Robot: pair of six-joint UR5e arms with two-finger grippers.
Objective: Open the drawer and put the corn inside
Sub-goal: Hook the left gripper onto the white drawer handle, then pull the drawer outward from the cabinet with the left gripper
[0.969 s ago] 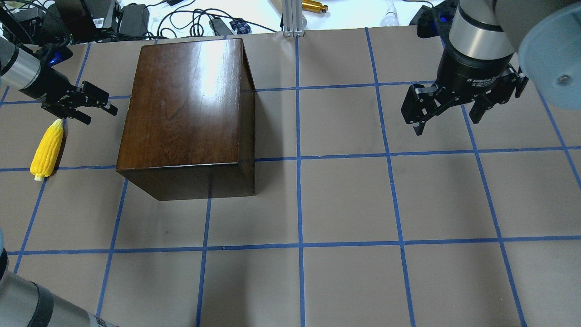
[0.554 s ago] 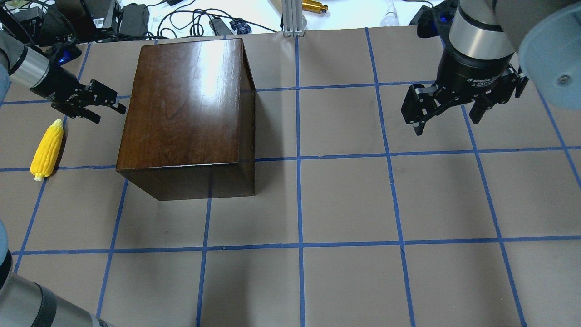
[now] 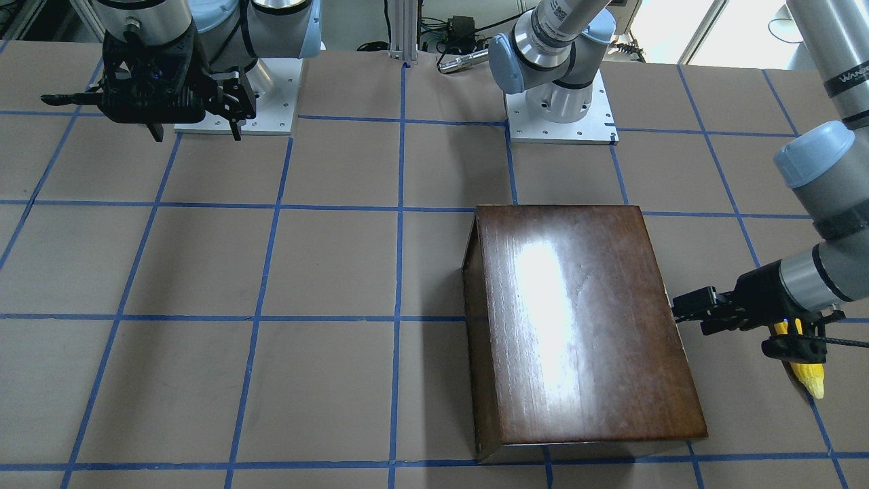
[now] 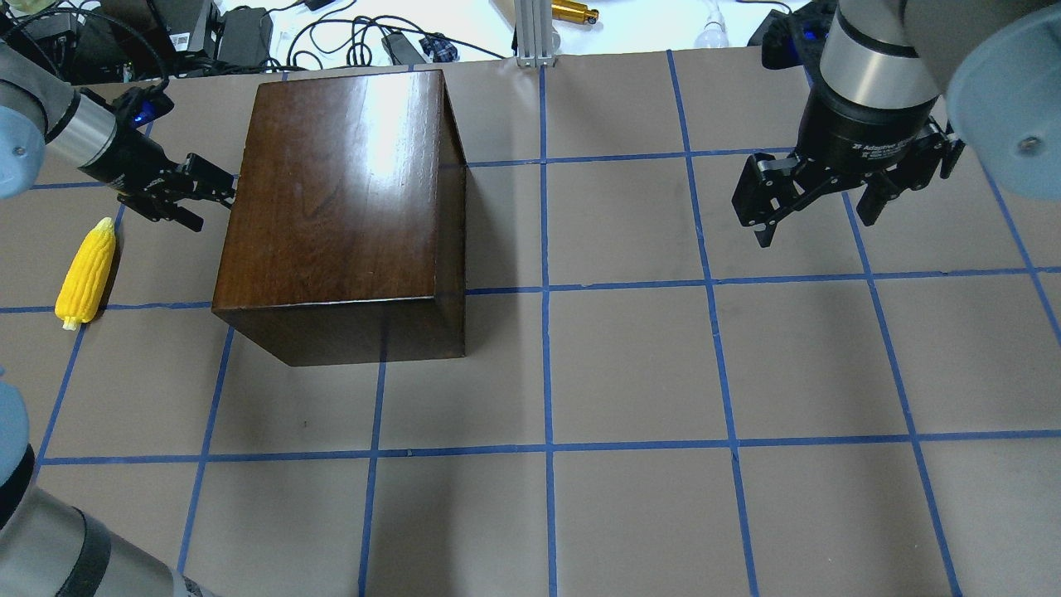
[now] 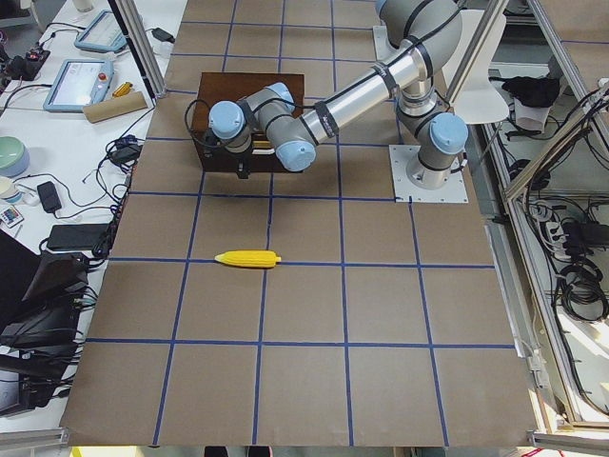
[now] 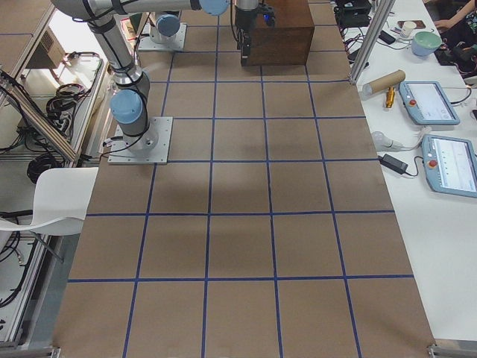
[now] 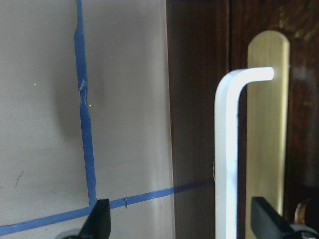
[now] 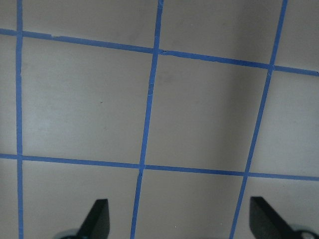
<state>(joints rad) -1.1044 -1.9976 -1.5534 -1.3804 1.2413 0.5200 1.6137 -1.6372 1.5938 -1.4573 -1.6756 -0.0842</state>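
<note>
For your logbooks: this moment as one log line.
left pincer open at handle | drawer shut | corn on table | right pincer open, aloft

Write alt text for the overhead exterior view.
The left gripper, jaws open, is at the left side of a dark-brown wooden box; the yellow corn lies ungrasped on the table nearby. The right gripper hovers open, far right.
</note>
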